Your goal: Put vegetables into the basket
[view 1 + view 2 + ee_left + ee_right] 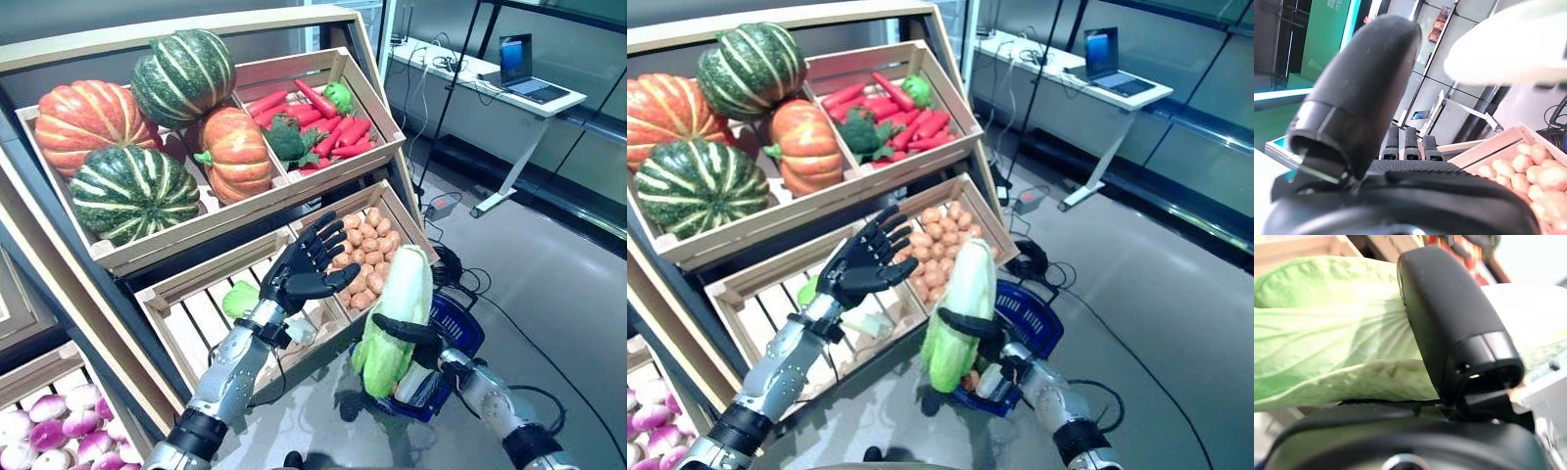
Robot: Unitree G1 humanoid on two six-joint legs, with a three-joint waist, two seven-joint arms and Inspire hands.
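Wooden produce shelves, grey floor; right hand fingers grasping cabbage, left hand fingers released.

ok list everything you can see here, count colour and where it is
pumpkins: four, two orange, two striped green, upper left crate
red peppers or chillies: a pile, upper right crate, with green vegetables
potatoes: many, tan, lower right crate
green vegetable: one, lower left crate
purple-white bulbs: many, bottom left crate
cabbage: one long, pale green-white, in the right hand above the basket
basket: one, blue, on the floor beside the shelf
desk: one, white, far right, with an open laptop
left hand: open, raised before the lower crates
right hand: curled round the cabbage
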